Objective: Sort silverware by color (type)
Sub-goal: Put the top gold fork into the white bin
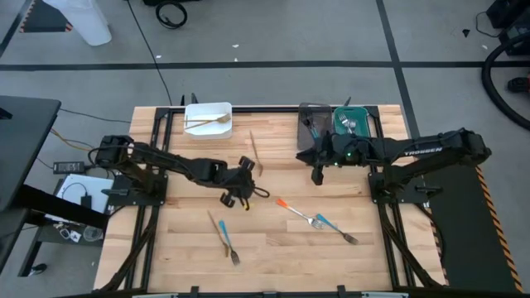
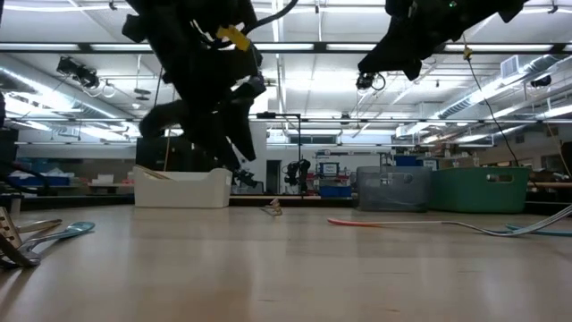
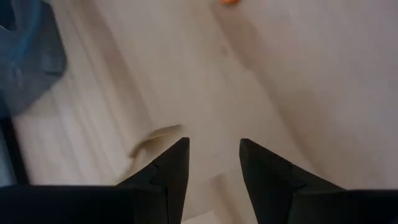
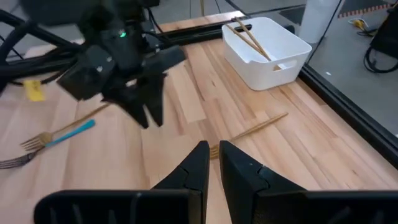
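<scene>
The silverware lies scattered on the wooden table (image 1: 273, 248). A gold utensil (image 1: 255, 153) lies mid-table, an orange-handled fork (image 1: 291, 209) and a blue-handled fork (image 1: 338, 230) at the near right, and a blue and a gold fork (image 1: 224, 236) at the near left. My left gripper (image 1: 240, 189) hovers open above the table's middle, tipped downward, with nothing between its fingers (image 3: 214, 146). My right gripper (image 1: 317, 175) hangs higher, on the near side of the grey bin (image 1: 313, 124). Its fingers (image 4: 214, 149) stand a narrow gap apart and hold nothing.
A white bin (image 1: 207, 120) with gold utensils stands at the far left. A teal bin (image 1: 352, 122) holding utensils sits beside the grey one at the far right. Bare wood lies between the two pairs of near forks.
</scene>
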You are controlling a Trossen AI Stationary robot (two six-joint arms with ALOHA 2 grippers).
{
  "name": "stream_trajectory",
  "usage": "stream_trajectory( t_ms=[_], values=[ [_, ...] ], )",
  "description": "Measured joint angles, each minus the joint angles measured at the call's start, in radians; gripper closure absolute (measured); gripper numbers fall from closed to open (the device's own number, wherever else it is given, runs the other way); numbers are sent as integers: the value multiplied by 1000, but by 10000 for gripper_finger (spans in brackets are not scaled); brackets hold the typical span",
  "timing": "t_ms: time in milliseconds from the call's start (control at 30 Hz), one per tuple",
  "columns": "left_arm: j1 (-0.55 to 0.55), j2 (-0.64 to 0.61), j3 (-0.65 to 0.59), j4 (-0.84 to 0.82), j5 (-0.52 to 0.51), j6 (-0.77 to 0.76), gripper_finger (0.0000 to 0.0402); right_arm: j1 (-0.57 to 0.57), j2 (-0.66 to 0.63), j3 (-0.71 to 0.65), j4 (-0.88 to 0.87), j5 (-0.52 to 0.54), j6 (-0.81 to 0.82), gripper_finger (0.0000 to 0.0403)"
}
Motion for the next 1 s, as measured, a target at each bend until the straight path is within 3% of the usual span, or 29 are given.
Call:
stream_trajectory(
  t_ms=[233,500,1000],
  values=[
    [113,11,0,82,20,122,251,43,73,0,30,28,-7,355],
    [246,22,0,94,219,198,251,72,157,-1,82,63,-6,355],
    [347,103,0,224,305,407,251,79,267,0,148,63,-6,355]
  ],
)
